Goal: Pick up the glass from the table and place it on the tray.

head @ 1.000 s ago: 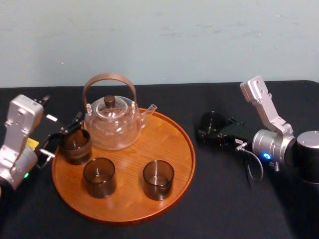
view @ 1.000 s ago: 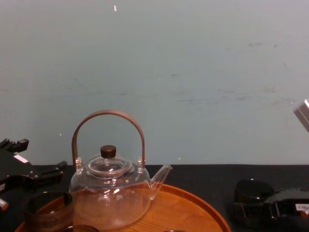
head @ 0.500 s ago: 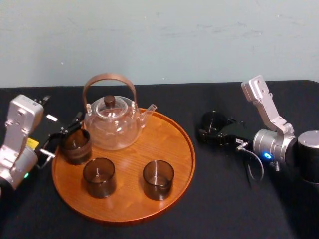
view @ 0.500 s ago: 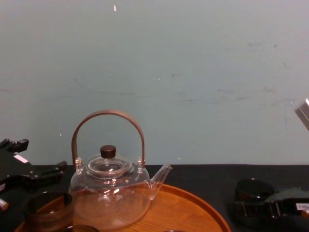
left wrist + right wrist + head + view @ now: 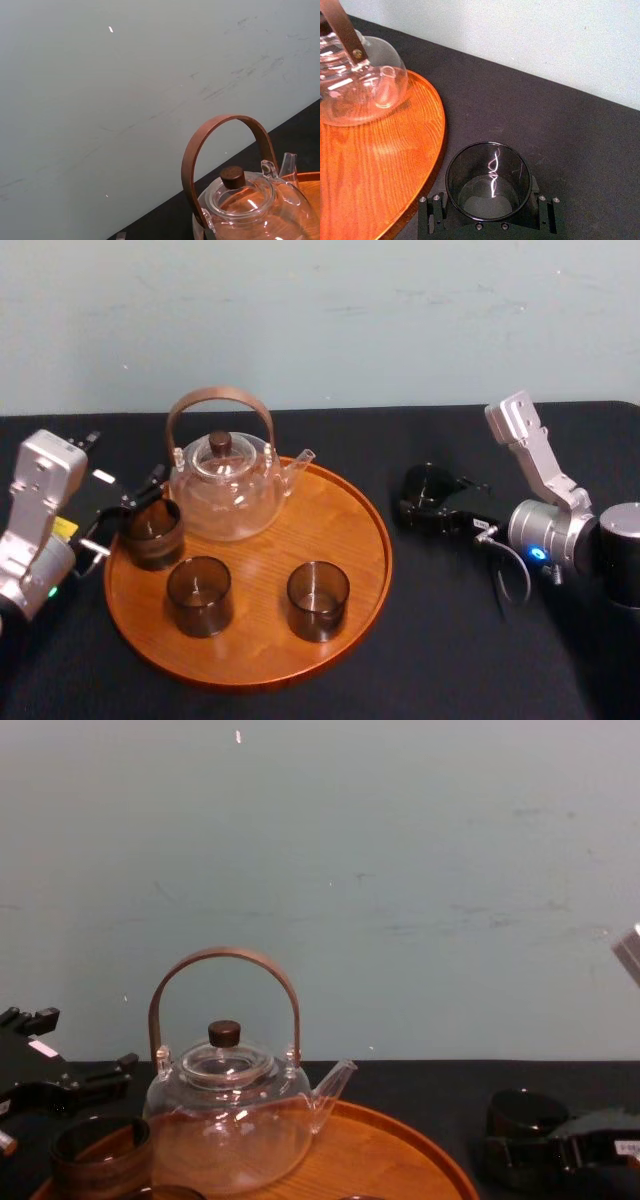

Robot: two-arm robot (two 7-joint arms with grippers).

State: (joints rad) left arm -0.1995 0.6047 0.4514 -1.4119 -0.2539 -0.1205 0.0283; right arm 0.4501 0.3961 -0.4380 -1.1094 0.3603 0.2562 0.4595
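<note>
A dark smoky glass (image 5: 428, 484) stands on the black table (image 5: 450, 640), just right of the tray. My right gripper (image 5: 426, 498) is open around it. In the right wrist view the glass (image 5: 488, 180) sits between the two black fingers (image 5: 433, 216), still resting on the cloth. The chest view shows the same glass (image 5: 522, 1112) low at the right. The round orange-brown tray (image 5: 340, 530) holds three more dark glasses. My left gripper (image 5: 122, 512) is open beside the tray's left glass (image 5: 153, 533).
A clear glass teapot (image 5: 222, 485) with an arched brown handle stands at the back of the tray. Two dark glasses (image 5: 199, 595) (image 5: 318, 600) stand at its front. A pale wall runs behind the table.
My right gripper's fingers have drawn in slightly around the glass. The left arm and the tray's contents have not moved.
</note>
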